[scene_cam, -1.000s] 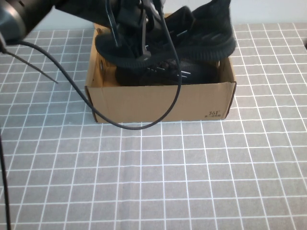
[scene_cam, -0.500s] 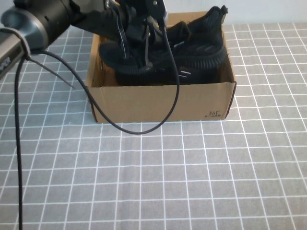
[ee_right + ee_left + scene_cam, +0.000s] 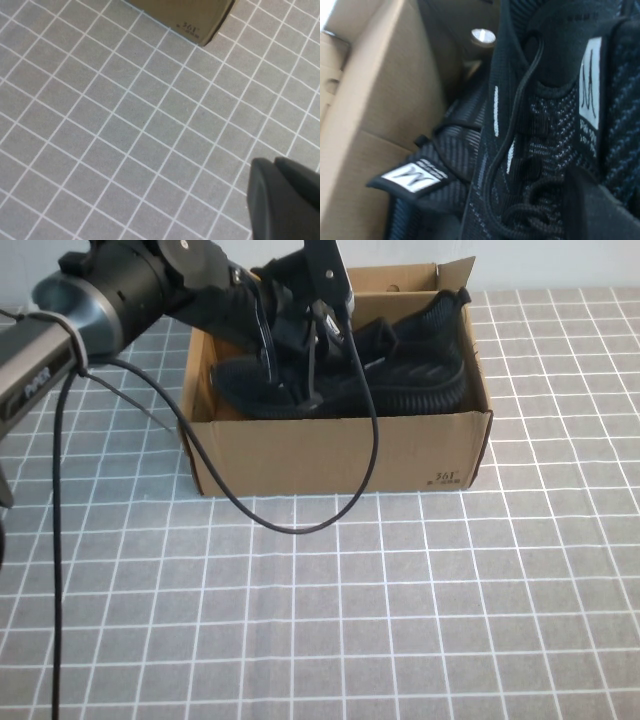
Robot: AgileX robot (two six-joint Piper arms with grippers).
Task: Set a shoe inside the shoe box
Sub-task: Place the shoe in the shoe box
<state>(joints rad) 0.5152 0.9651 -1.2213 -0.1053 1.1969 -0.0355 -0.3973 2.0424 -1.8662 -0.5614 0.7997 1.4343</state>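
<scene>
An open cardboard shoe box point(image 3: 330, 455) stands at the far middle of the table. My left gripper point(image 3: 305, 360) reaches into it from the left and is shut on the laced top of a black knit shoe point(image 3: 420, 355), which is still high in the box with its heel to the right. In the left wrist view one finger point(image 3: 600, 210) presses on this shoe point(image 3: 545, 125) beside a second black shoe point(image 3: 445, 150) and the box wall point(image 3: 380, 100). My right gripper point(image 3: 285, 200) is shut and empty above the table, near the box's corner point(image 3: 200, 20); it is outside the high view.
A grey cloth with a white grid point(image 3: 330, 620) covers the table. The left arm's black cable point(image 3: 300, 525) hangs in a loop over the box's front wall onto the cloth.
My left gripper has lowered the black shoe from above the box rim down into the box. The arm has swung lower and more into view.
</scene>
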